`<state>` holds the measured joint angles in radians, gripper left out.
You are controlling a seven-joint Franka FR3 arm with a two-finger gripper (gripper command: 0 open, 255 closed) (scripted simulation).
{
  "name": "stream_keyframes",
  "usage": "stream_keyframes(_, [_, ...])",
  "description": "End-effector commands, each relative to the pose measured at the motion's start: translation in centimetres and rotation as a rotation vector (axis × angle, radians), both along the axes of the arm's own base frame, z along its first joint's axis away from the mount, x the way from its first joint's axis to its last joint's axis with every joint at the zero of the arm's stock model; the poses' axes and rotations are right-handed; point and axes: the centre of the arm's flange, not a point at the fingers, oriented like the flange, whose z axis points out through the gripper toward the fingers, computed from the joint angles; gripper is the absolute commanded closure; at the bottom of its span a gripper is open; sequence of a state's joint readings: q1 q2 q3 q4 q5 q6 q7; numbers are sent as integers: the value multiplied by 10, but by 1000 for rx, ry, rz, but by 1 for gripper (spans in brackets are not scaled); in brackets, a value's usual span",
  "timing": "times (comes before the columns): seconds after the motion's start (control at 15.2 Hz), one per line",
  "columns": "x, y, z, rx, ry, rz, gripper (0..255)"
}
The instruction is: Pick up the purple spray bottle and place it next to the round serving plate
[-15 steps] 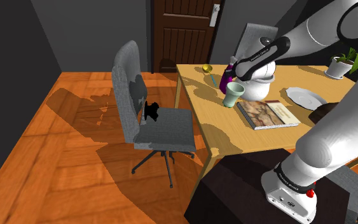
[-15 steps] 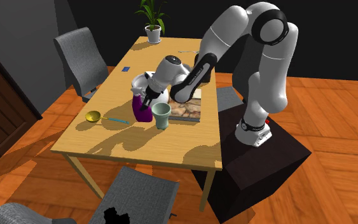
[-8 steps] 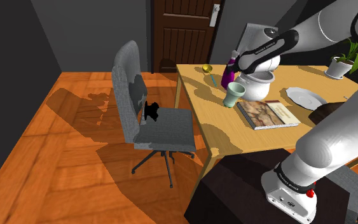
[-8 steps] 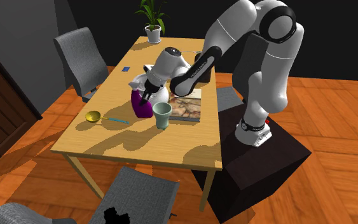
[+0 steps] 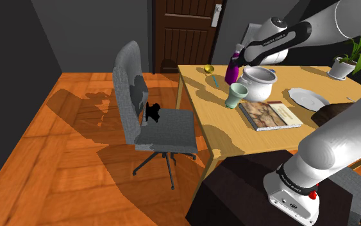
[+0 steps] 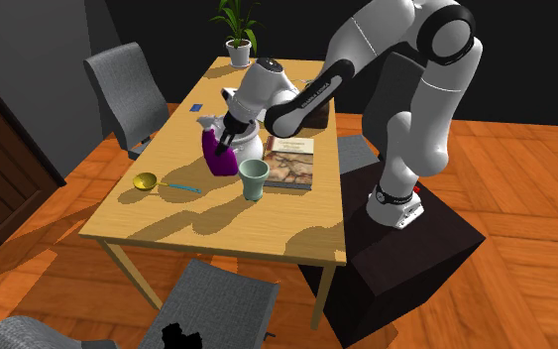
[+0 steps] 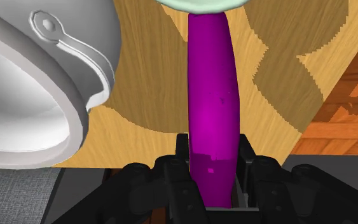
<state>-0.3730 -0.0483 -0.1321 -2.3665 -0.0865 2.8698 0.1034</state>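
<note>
The purple spray bottle (image 5: 233,69) hangs above the wooden table (image 5: 236,138), lifted clear of it, between the white pot (image 5: 260,81) and the table's far corner. My black gripper (image 5: 239,56) is shut on its upper part. In the second exterior view the purple spray bottle (image 6: 213,149) dangles below the gripper (image 6: 229,136). The wrist view has both fingers clasping the purple bottle (image 7: 213,95) at the gripper (image 7: 213,153), its body pointing away toward the table. The round white plate (image 5: 308,97) lies on the table at the shoulder view's right, past the pot.
A pale green cup (image 5: 236,95) stands just in front of the bottle, with a book (image 5: 272,114) beside it. A gold spoon (image 5: 209,70) lies near the far corner, and a potted plant (image 5: 347,63) stands at the far right. A grey office chair (image 5: 148,115) stands left of the table.
The gripper has risen with the purple bottle, lifting it off the table beside the white pot. The arm has straightened upward.
</note>
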Motion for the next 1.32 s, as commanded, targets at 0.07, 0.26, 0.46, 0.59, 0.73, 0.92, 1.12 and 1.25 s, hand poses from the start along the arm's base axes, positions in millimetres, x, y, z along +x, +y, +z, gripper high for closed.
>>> stream_keyframes(0.07, [0,-1,16,0,0,0,255])
stream_keyframes(0.26, [0,-1,32,0,0,0,255])
stream_keyframes(0.46, [0,-1,47,0,0,0,255])
stream_keyframes(0.59, [0,-1,58,0,0,0,255])
stream_keyframes(0.73, [0,-1,69,0,0,0,255])
stream_keyframes(0.92, [0,-1,84,0,0,0,255])
stream_keyframes(1.12, [0,-1,100,0,0,0,255])
stream_keyframes(1.25, [0,-1,111,0,0,0,255])
